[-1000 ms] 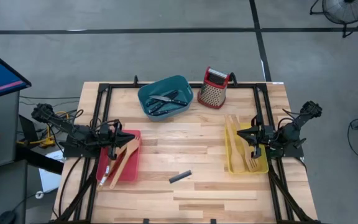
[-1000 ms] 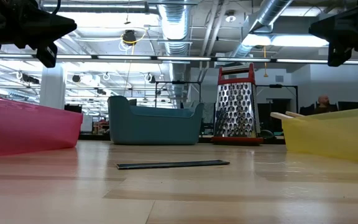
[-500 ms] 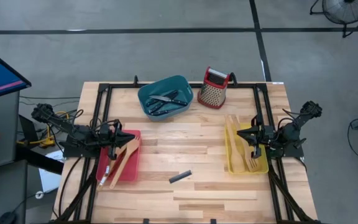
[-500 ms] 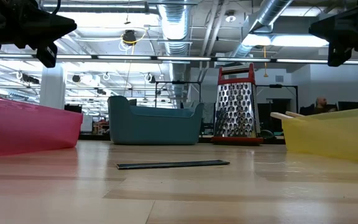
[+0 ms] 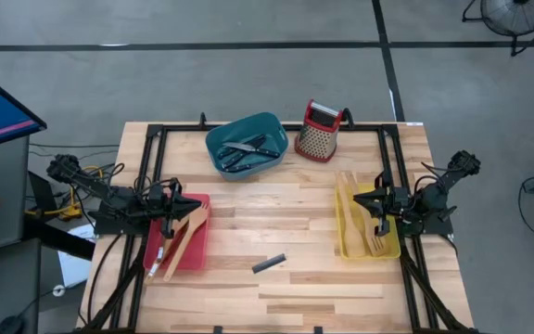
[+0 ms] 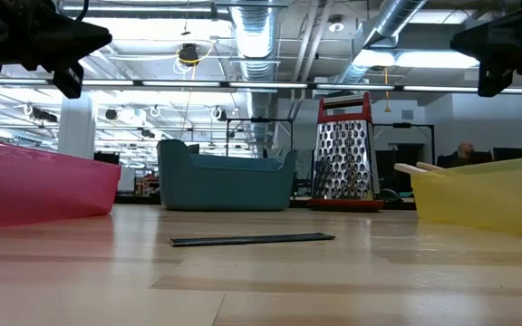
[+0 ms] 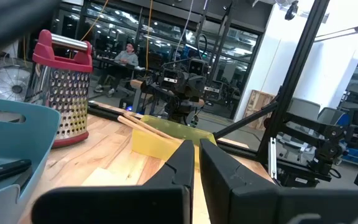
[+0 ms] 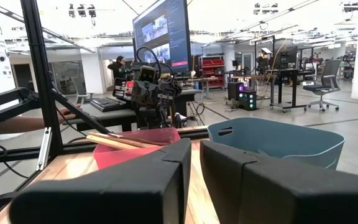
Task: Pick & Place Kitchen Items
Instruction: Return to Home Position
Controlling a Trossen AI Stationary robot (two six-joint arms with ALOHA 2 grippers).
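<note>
A dark, flat, narrow utensil lies flat on the bare wood near the table's front middle. Black-handled knives lie in the teal bin. Pale wooden spatulas rest in the red bin. Wooden forks and spoons lie in the yellow bin. My left gripper hovers shut above the red bin's far end and holds nothing. Over the yellow bin's far end, my right gripper is slightly open with nothing in it.
A red-topped metal box grater stands upright at the far edge, right of the teal bin. A black frame runs along the table's left, far and right sides. Bare wood lies between the red and yellow bins.
</note>
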